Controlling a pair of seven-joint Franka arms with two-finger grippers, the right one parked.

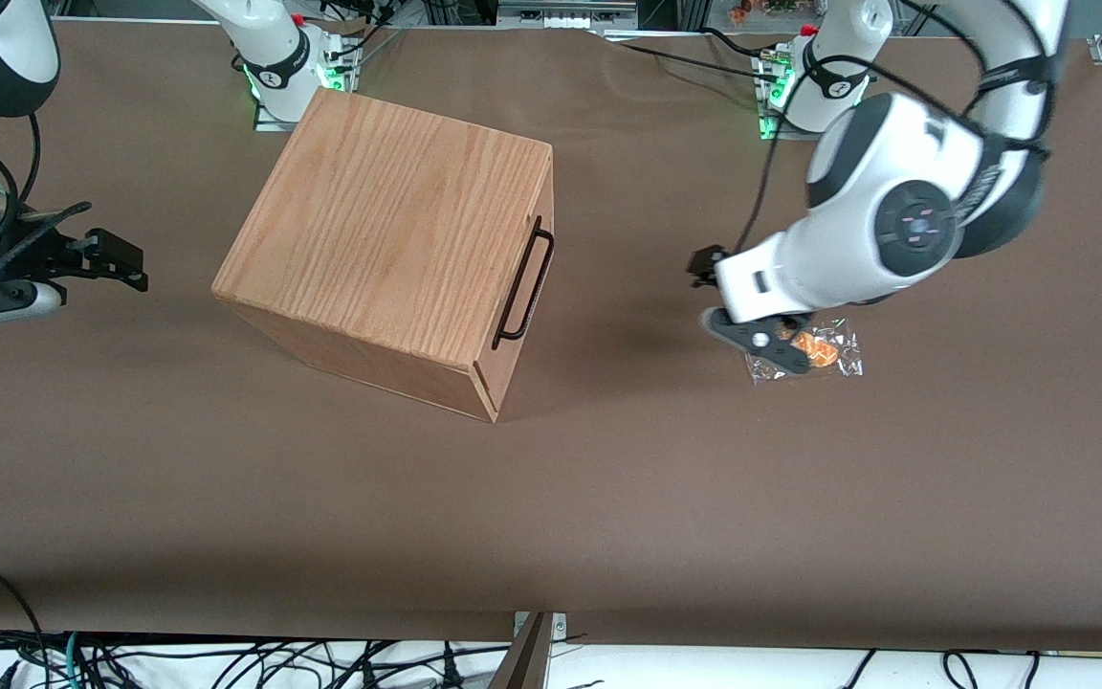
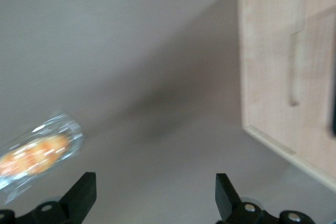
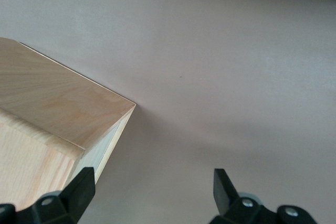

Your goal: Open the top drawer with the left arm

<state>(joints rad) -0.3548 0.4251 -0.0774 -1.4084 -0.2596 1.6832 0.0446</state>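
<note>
The oak cabinet (image 1: 388, 230) stands on the brown table. Its front faces the working arm's end of the table. The top drawer (image 1: 534, 277) sits shut, flush with the cabinet, with its thin black bar handle (image 1: 524, 284) along the front's upper edge. The drawer front also shows in the left wrist view (image 2: 273, 51), blurred. My left arm (image 1: 895, 225) reaches down in front of the cabinet. Its gripper (image 1: 710, 299) is open and empty, high over the table, well apart from the handle. In the left wrist view the gripper (image 2: 154, 195) has bare table between its fingertips (image 2: 84, 192).
A clear plastic packet with orange pieces (image 1: 824, 349) lies on the table right beside the gripper, toward the working arm's end; it also shows in the left wrist view (image 2: 37, 153). Bare brown table (image 1: 628, 316) lies between gripper and cabinet front.
</note>
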